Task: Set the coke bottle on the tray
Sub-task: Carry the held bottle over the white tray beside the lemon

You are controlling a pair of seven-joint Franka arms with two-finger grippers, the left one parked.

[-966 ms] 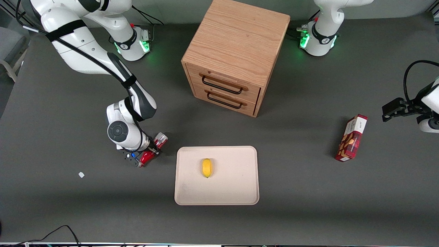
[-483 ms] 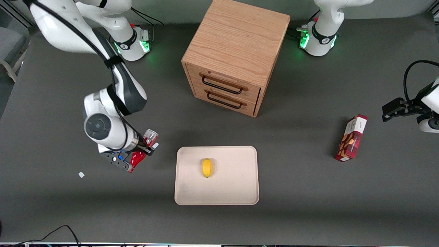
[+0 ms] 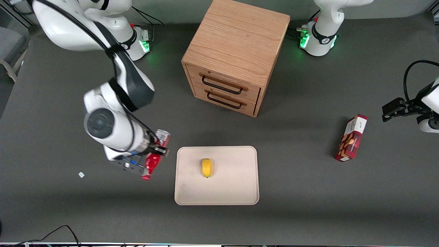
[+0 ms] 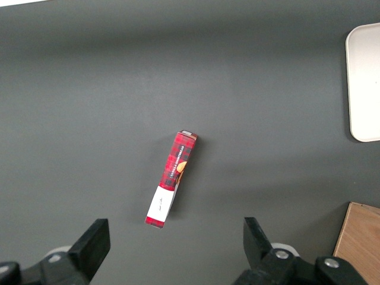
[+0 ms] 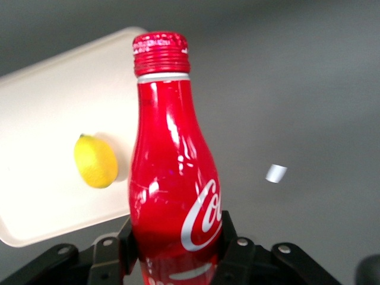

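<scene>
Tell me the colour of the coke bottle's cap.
Red, matching the coke bottle held in the gripper; the right wrist view shows it best.

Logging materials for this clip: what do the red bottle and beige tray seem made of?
The end effector, beside the tray, grips the slim red coke bottle: glossy, sharp highlights, likely painted metal. The flat beige rectangular tray: matte, glare-free, probably plastic or moulded fibre.
</scene>
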